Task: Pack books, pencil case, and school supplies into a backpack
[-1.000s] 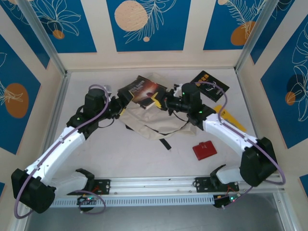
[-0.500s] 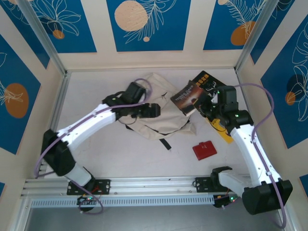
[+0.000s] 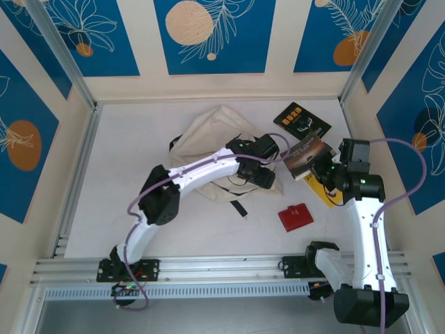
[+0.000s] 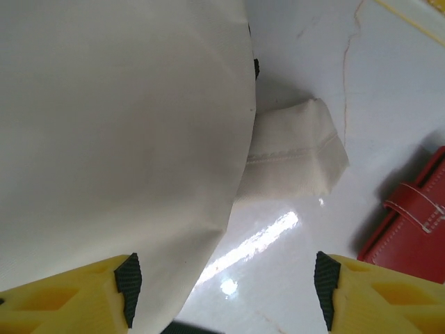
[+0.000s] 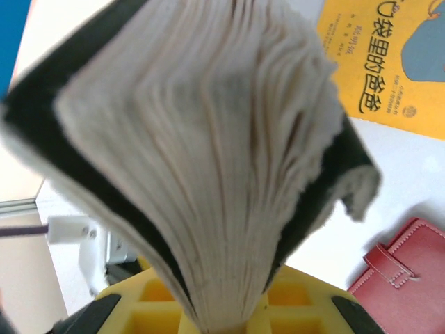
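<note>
Right hand [image 3: 322,169] pinches brown book [image 3: 304,154]; left hand [image 3: 268,182] spread over backpack [image 3: 201,136]; red wallet [image 3: 295,217] nearby.

White table [image 3: 125,181]: backpack [image 3: 208,136], black book [image 3: 301,120], yellow book [image 5: 389,69], red wallet [image 3: 295,216]

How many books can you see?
3: black book at the back, brown book in the right pincer, yellow book under that arm. Others may be hidden.

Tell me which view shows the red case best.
Top external: the whole red case lies flat on the table, unobstructed. The left wrist view crops it at the right frame edge, showing one strapped side. The right wrist view shows a corner with its clasp, past the held book.
</note>
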`<state>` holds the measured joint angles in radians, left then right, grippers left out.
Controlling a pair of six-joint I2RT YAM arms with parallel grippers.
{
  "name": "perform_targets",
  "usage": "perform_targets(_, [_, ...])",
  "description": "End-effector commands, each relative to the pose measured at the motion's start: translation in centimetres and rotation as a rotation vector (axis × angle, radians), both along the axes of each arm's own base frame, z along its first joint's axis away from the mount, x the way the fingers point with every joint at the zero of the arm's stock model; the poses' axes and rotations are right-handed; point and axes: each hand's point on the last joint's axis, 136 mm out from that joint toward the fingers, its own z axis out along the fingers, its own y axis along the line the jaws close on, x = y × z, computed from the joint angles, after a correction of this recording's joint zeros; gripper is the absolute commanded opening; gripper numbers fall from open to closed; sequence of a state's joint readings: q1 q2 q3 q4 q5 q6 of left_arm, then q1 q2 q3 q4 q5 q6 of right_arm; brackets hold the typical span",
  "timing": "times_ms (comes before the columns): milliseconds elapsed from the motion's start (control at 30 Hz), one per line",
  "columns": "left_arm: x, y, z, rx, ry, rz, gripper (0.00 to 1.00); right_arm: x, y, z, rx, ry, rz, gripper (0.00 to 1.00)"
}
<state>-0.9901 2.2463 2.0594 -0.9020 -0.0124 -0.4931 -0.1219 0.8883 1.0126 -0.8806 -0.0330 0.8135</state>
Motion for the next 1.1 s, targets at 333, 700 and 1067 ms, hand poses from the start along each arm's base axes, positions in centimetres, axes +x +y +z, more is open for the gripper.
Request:
perform_targets(333, [1.3, 0.0, -4.8, 0.133, 0.036, 0.038, 0.51, -1.1, -0.1, -0.1, -0.023, -0.021, 0.015, 0.0])
perform_targets(700, [1.7, 0.4, -4.1, 0.134, 0.027, 0.05, 0.23, -1.2, 0.1, -0.3, -0.008, -0.016, 0.014, 0.0])
perform_targets(1067, [1.9, 0.6, 2.1, 0.016, -0.003, -0.002, 0.08, -1.4, 0.2, -0.5, -0.002, -0.011, 0.02, 0.0])
